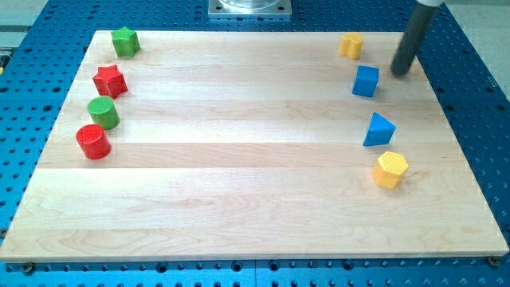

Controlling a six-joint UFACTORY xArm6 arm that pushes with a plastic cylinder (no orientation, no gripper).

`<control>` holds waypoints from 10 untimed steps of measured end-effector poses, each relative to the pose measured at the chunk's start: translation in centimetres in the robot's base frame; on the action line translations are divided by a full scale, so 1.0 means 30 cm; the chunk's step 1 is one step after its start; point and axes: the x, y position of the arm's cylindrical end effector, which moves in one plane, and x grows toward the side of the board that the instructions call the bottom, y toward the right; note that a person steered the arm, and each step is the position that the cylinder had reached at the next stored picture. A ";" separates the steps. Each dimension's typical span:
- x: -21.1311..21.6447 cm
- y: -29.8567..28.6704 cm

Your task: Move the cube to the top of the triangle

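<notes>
My tip (pixel 399 72) beside blue cube (pixel 366 81).

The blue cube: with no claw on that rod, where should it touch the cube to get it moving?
It cannot grip, only push. My tip sits to the view's right of the blue cube. The blue triangle lies just below, so I would probably press the cube's flat left face, nudging it a little rightward to sit squarely above the triangle.
</notes>
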 end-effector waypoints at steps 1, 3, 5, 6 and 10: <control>0.111 -0.083; 0.078 -0.178; 0.167 -0.270; 0.202 -0.230; 0.086 -0.083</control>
